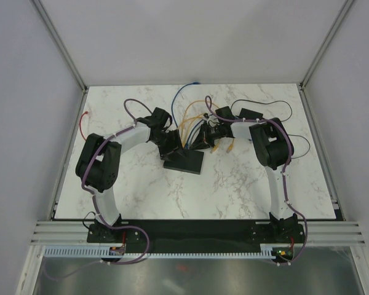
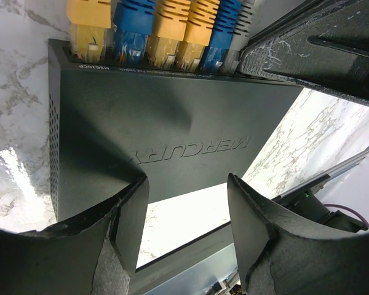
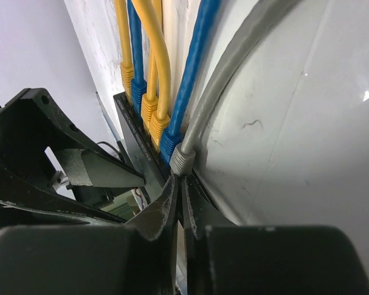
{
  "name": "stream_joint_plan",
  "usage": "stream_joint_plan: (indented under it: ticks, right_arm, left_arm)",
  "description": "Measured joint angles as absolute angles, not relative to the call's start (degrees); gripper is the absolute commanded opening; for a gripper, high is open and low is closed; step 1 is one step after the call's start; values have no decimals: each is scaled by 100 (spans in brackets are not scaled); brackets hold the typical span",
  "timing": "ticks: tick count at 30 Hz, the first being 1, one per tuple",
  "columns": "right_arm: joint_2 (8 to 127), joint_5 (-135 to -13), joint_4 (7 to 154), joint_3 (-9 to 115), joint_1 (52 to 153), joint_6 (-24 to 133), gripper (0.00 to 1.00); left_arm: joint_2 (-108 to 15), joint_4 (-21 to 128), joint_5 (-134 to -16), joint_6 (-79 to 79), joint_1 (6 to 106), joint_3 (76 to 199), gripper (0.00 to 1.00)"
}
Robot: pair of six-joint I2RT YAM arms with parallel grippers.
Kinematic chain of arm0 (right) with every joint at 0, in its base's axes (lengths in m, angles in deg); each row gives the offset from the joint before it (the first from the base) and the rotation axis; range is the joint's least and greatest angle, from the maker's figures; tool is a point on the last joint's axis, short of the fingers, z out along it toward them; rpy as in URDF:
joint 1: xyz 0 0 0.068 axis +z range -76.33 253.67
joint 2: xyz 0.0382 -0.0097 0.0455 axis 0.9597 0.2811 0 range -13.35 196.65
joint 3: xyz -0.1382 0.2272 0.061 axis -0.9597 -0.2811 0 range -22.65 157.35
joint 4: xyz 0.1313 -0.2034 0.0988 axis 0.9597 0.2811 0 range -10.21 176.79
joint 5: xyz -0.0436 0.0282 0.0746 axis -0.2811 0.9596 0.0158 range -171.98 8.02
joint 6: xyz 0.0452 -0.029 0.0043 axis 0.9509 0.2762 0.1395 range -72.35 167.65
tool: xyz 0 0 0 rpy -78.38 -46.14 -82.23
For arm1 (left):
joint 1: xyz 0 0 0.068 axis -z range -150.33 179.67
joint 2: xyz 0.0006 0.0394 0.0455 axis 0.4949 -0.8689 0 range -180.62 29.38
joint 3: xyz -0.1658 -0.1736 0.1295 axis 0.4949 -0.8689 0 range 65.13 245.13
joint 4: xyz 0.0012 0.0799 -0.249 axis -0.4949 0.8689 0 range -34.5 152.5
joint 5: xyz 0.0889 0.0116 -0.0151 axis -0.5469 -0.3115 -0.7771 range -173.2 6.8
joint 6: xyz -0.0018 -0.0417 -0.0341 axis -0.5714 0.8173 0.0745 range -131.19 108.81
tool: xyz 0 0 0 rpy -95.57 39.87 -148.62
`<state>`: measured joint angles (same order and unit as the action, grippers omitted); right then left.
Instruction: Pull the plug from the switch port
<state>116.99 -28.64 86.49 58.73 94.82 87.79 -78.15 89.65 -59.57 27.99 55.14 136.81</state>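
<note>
The switch (image 1: 187, 163) is a flat black box lying mid-table; in the left wrist view the switch (image 2: 160, 123) shows a row of yellow, blue and grey plugs along its far edge. My left gripper (image 1: 171, 146) stands open, its fingertips (image 2: 132, 203) over the switch's near edge, gripper midpoint (image 2: 187, 181). My right gripper (image 1: 205, 136) sits at the port row's end. Its jaws have closed on each other, the tips against the grey plug (image 3: 180, 161), gripper midpoint (image 3: 180, 180). One right finger (image 2: 307, 49) lies beside the grey plug (image 2: 245, 21).
Yellow cables (image 1: 190, 120) and a blue cable (image 1: 179, 98) loop from the ports toward the back. Loose yellow plug ends (image 1: 231, 147) lie right of the switch. A small black adapter block (image 1: 251, 114) with a thin cord sits back right. A red wire (image 1: 82, 126) lies far left.
</note>
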Motion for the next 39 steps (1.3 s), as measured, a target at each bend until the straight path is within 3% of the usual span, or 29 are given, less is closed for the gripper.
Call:
stream_joint_plan:
  ticks: [12, 23, 25, 32, 39]
  right_arm:
    - [11725, -2905, 8547, 5840, 9493, 8693, 30]
    - [11828, -2759, 8536, 5969, 9510, 8693, 34]
    - [11845, -2713, 8494, 5969, 9506, 8763, 39]
    - [11907, -2645, 8072, 5960, 9535, 9063, 39]
    - [11979, -2614, 7994, 5910, 9524, 9096, 19]
  left_arm:
    - [-7813, 9103, -6105, 2558, 5525, 13818, 59]
    - [-7983, 9131, -5994, 2506, 5455, 13960, 60]
    - [-7987, 9131, -5987, 2506, 5453, 13960, 60]
    - [-7987, 9109, -5957, 2508, 5451, 13949, 60]
    - [-7987, 9105, -5954, 2508, 5451, 13949, 60]
